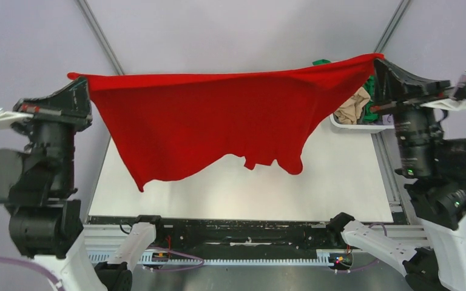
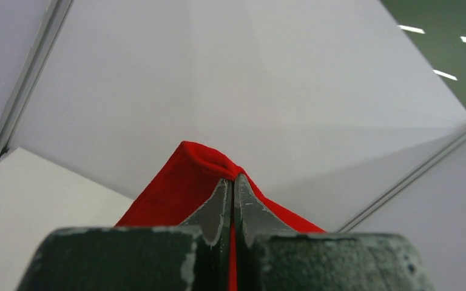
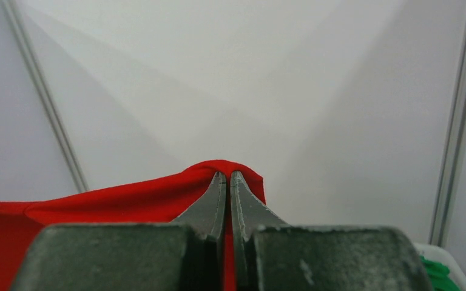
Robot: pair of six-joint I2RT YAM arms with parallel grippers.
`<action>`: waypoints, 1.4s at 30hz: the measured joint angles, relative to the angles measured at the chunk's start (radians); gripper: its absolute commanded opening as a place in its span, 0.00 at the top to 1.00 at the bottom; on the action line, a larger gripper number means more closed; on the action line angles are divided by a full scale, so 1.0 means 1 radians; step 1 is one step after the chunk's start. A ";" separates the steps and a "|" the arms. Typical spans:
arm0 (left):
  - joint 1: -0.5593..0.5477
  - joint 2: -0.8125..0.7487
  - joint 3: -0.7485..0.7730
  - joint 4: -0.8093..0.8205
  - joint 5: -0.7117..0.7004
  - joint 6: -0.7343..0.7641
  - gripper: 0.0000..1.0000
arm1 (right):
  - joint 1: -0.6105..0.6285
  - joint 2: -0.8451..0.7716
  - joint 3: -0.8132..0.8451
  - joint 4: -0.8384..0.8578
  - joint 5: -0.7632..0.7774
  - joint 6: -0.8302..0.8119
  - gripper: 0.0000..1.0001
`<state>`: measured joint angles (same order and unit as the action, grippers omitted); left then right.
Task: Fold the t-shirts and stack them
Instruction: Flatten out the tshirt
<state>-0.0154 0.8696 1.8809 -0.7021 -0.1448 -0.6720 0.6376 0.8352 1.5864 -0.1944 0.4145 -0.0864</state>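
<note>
A large bright red t-shirt (image 1: 218, 124) hangs spread out in the air above the table, stretched between my two grippers. My left gripper (image 1: 80, 80) is shut on its left top corner; in the left wrist view the red cloth (image 2: 185, 182) is pinched between the closed jaws (image 2: 231, 182). My right gripper (image 1: 381, 62) is shut on the right top corner, and red cloth (image 3: 127, 197) shows clamped at the jaws (image 3: 228, 177). The shirt's ragged lower edge hangs just above the table. Green (image 1: 321, 62) and beige (image 1: 355, 106) shirts lie in the basket behind it.
A white basket (image 1: 355, 126) stands at the table's far right, partly behind the red shirt and the right arm. The pale table top (image 1: 243, 194) lies below the hanging shirt. Frame poles rise at the back left (image 1: 100, 36) and back right (image 1: 393, 25).
</note>
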 measured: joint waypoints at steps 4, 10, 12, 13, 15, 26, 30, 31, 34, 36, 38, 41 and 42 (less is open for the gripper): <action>0.000 -0.066 0.051 -0.009 0.022 0.026 0.98 | 0.000 -0.032 0.096 -0.075 -0.108 -0.016 1.00; 0.000 -0.161 0.075 -0.010 0.060 0.038 0.98 | 0.000 -0.076 0.192 -0.130 -0.241 -0.030 1.00; 0.000 -0.172 0.077 -0.008 0.076 0.038 0.98 | 0.000 -0.079 0.205 -0.135 -0.263 -0.038 1.00; 0.000 -0.172 0.077 -0.008 0.082 0.038 0.98 | 0.000 -0.080 0.207 -0.136 -0.266 -0.042 1.00; 0.000 -0.172 0.067 -0.005 0.093 0.038 0.98 | 0.000 -0.082 0.198 -0.135 -0.263 -0.050 1.00; 0.000 -0.060 -0.367 0.121 0.063 0.035 0.98 | 0.000 -0.082 -0.280 0.103 0.127 -0.147 1.00; -0.002 0.091 -0.674 0.229 0.000 0.025 0.98 | 0.000 0.004 -0.542 0.271 0.347 -0.173 1.00; -0.002 0.143 -0.740 0.253 -0.014 0.024 0.98 | 0.000 0.036 -0.595 0.307 0.388 -0.176 1.00; -0.003 0.301 -0.866 0.309 -0.037 0.025 0.98 | -0.011 0.178 -0.711 0.382 0.460 -0.168 1.00; -0.004 0.410 -0.893 0.356 -0.040 0.025 0.98 | -0.037 0.277 -0.754 0.404 0.472 -0.139 1.00; -0.004 0.514 -0.889 0.412 -0.040 0.025 0.98 | -0.074 0.358 -0.761 0.425 0.462 -0.098 1.00; -0.004 0.678 -0.841 0.465 -0.037 0.025 0.98 | -0.128 0.469 -0.757 0.474 0.426 -0.040 1.00; -0.005 0.733 -0.812 0.475 -0.035 0.025 0.98 | -0.143 0.508 -0.749 0.485 0.414 -0.027 1.00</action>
<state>-0.0200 1.6028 1.0691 -0.2276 -0.1799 -0.6472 0.4942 1.3434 0.8375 0.2905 0.8280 -0.1131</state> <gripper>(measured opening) 0.033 0.011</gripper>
